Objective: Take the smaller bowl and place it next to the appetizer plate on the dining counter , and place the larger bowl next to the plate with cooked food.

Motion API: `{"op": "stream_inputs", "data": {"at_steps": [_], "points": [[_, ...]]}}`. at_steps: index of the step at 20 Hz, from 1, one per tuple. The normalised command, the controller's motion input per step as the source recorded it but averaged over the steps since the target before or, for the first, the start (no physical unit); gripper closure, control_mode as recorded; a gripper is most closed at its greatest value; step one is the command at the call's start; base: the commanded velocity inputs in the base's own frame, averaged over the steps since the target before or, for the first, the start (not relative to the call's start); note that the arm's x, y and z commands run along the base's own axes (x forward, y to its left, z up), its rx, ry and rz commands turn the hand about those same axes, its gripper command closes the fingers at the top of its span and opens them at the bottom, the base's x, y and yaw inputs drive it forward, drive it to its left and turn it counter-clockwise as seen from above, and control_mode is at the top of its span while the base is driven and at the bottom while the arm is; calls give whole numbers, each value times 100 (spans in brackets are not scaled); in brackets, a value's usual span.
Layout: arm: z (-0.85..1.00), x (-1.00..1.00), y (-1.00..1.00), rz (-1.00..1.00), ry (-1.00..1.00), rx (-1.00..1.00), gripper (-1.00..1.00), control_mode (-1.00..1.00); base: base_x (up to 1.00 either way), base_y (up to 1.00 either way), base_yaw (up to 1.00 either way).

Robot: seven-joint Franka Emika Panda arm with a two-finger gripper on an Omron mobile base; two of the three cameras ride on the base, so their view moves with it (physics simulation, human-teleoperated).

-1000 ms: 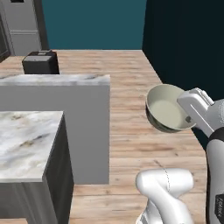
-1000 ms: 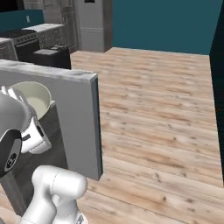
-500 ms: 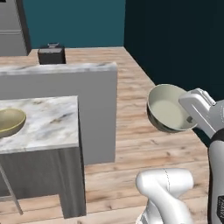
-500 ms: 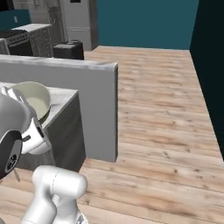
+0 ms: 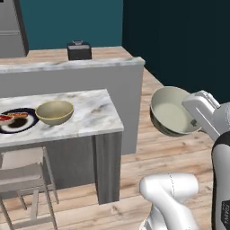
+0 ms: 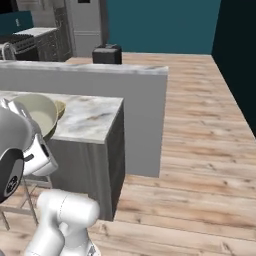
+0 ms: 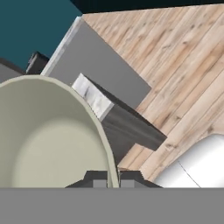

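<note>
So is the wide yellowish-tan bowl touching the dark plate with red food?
Touching, or nearly: in the left base view the yellowish-tan bowl overlaps the dark plate's rim, no gap showing.

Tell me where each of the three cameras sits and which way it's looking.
Left base view: behind the arm's left, facing the dining counter, tan bowl, dark plate; arm lower right, carrying the grey bowl.
Right base view: behind its right, facing the same counter; arm lower left.
Hand view: on the hand, along the pincer, shut on the bowl's rim.
All three share the grey bowl and counter.
</note>
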Motion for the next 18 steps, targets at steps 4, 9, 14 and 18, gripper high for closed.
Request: {"op": "stream_inputs", "data": {"at_steps": [4,9,14,18], "points": [[0,0,0,0,0,0,100,100,-28,100,-17],[0,0,0,0,0,0,100,100,-27,100,-17],[0,0,0,0,0,0,100,100,-32,100,-14],[0,0,0,0,0,0,100,100,-66,100,-12]]}}
